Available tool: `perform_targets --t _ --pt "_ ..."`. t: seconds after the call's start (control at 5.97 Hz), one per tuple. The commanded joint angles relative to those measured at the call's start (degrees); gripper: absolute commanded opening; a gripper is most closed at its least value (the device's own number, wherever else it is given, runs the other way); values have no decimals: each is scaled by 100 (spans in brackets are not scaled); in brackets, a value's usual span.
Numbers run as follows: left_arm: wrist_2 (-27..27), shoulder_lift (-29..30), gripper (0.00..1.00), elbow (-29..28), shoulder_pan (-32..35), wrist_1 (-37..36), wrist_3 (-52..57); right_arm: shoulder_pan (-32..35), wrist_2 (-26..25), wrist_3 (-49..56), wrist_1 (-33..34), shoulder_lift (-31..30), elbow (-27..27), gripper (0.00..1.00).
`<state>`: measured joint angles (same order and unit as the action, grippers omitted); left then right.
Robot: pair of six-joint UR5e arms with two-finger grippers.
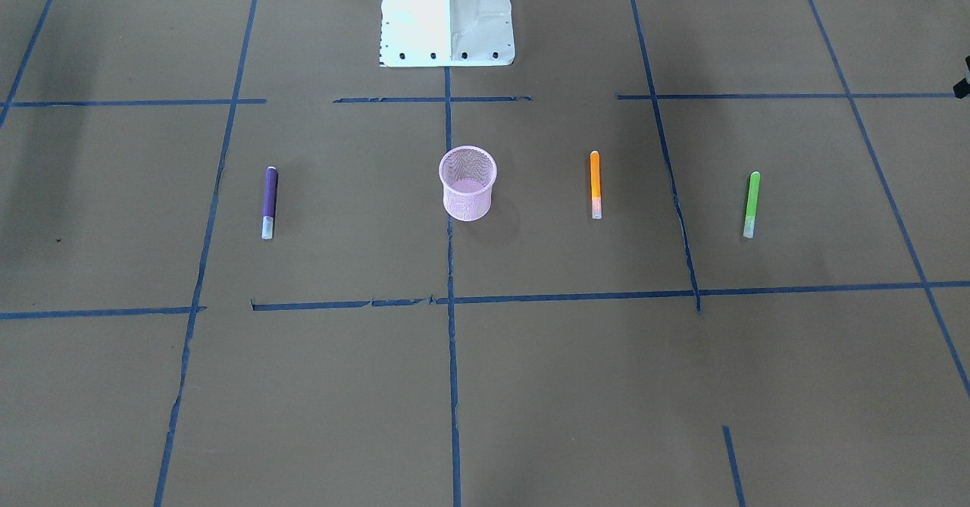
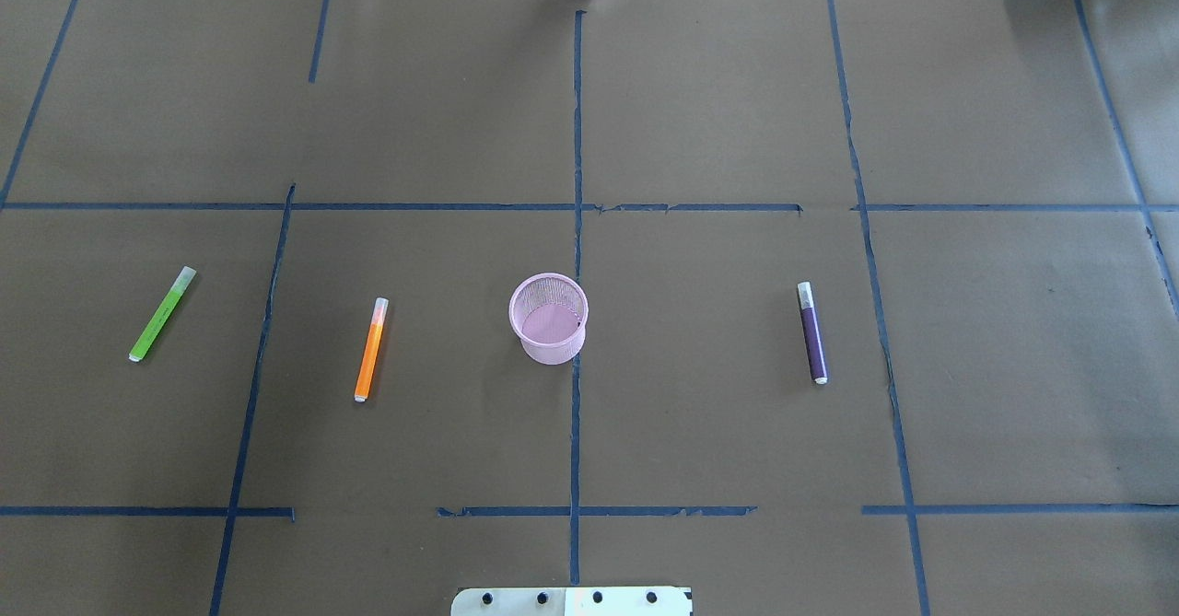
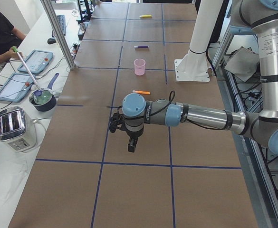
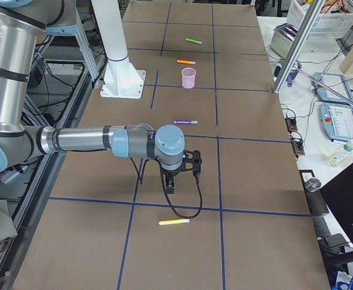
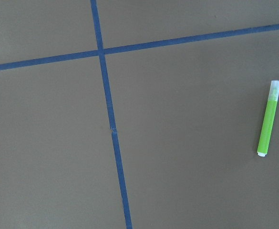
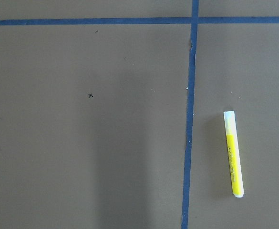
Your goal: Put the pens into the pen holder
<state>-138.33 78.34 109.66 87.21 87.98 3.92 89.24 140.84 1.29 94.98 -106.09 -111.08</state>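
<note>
Left arm (image 3: 150,114): nearest the left-end camera, reaching out over the left end of the table (image 2: 737,91). The left jaws pointed down. Whether they were spread or pressed together could not be told.
Right arm (image 4: 134,142): reaching out the same way over the right end. The state of the right jaws could not be told either.
Pen holder (image 2: 549,318): upright and empty at the table's middle.
Green pen (image 2: 162,314): flat near the left end, slightly slanted, cap towards the operators' edge. It showed at the side of the left wrist view, so it was probably off to one side of the left jaws.
Orange pen (image 2: 371,350): between the green pen and the holder.
Purple pen (image 2: 811,332): on the holder's right-end side.
Yellow pen (image 4: 174,222): nearest the right end, just beside a tape line (image 6: 189,143).
Long axes: all ran roughly from the robot's edge to the operators' edge.
Nearer arm: left for green and orange, right for yellow and purple, as a judgement.
</note>
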Motion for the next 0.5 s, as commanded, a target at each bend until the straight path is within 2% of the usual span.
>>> perform_targets --t 0.0,0.17,0.34 --pt "-10 -2 100 20 -98 132 3 -3 101 -6 -6 9 -2 100" --pt "-97 -2 100 29 -447 201 -5 -3 128 -6 -6 9 -19 100" --pt "-185 24 100 3 -1103 681 -101 -3 154 3 -6 1 -37 100"
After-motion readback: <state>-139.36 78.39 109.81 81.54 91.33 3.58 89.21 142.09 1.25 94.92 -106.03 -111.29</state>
